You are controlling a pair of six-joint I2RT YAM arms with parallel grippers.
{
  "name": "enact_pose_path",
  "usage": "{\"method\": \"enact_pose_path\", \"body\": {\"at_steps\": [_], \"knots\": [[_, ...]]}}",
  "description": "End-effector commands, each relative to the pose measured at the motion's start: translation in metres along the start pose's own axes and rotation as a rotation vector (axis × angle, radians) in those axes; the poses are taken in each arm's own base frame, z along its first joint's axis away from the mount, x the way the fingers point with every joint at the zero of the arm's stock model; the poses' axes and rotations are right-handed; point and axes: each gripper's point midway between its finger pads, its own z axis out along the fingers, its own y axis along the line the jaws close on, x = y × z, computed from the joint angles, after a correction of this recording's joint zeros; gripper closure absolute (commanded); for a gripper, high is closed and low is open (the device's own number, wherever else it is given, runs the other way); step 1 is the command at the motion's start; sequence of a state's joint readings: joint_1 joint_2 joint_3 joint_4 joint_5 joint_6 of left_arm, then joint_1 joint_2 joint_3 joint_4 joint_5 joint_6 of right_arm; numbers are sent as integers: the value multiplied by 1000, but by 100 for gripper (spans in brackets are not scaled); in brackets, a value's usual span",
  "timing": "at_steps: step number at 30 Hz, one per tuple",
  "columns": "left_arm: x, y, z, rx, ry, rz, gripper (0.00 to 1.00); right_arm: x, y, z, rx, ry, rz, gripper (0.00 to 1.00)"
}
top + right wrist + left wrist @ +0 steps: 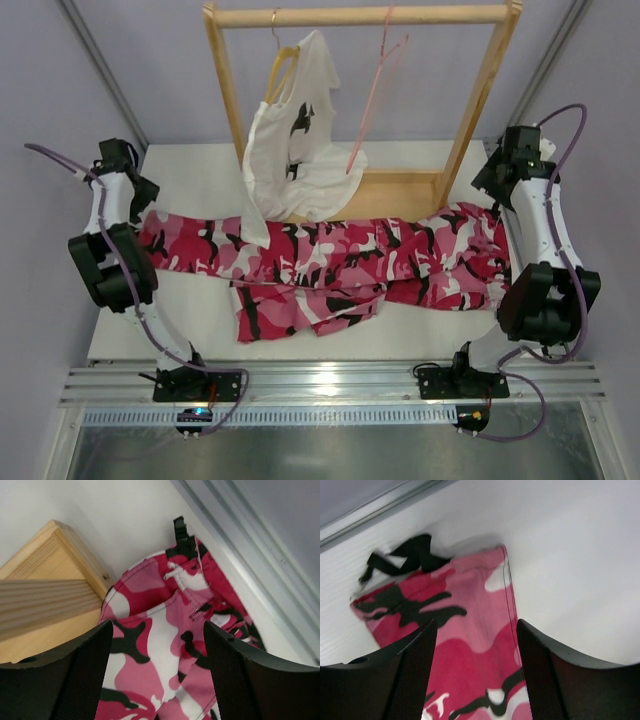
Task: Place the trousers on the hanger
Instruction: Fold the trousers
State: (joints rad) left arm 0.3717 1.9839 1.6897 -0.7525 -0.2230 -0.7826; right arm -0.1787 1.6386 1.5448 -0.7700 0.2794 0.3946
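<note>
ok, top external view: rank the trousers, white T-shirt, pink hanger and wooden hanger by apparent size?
1. trousers, the widest spread by far
2. white T-shirt
3. pink hanger, a thin outline, shorter than the shirt
Unranked: wooden hanger, mostly hidden inside the shirt, so it cannot be compared with the pink one.

A lab bench (190,170) (aluminium rail (330,382), bare walls (40,80)).

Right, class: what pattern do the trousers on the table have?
The trousers show pink, white and black camouflage; top external view best.
</note>
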Motion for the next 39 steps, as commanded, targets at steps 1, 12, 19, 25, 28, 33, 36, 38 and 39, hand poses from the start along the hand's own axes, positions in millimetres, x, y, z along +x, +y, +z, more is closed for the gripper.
{"method": "enact_pose_path", "body": {"at_steps": [1,12,19,25,28,33,36,38,39], "knots": [[5,-4,-69,48,-104,61,34,34,-6,-47,-70,69,158,24],[222,-13,-197,456,-59,615,35,160,-75,-55,206,262,344,34],[320,32,-260,671,-2,865,34,183,-84,-57,186,255,340,37],[325,83,-234,519,29,738,22,200,-55,-52,-67,258,274,36],[310,98,-224,466,-8,619,21,204,-56,-49,-84,248,241,37],[297,111,-216,464,-22,447,19,211,-52,-49,-122,263,216,37],[293,131,-199,376,-40,446,19,213,-42,-51,-180,280,219,37],[292,142,-181,308,-55,451,16,209,-36,-54,-213,278,217,37],[298,137,-176,313,-41,480,16,208,-35,-55,-222,275,215,37]]}}
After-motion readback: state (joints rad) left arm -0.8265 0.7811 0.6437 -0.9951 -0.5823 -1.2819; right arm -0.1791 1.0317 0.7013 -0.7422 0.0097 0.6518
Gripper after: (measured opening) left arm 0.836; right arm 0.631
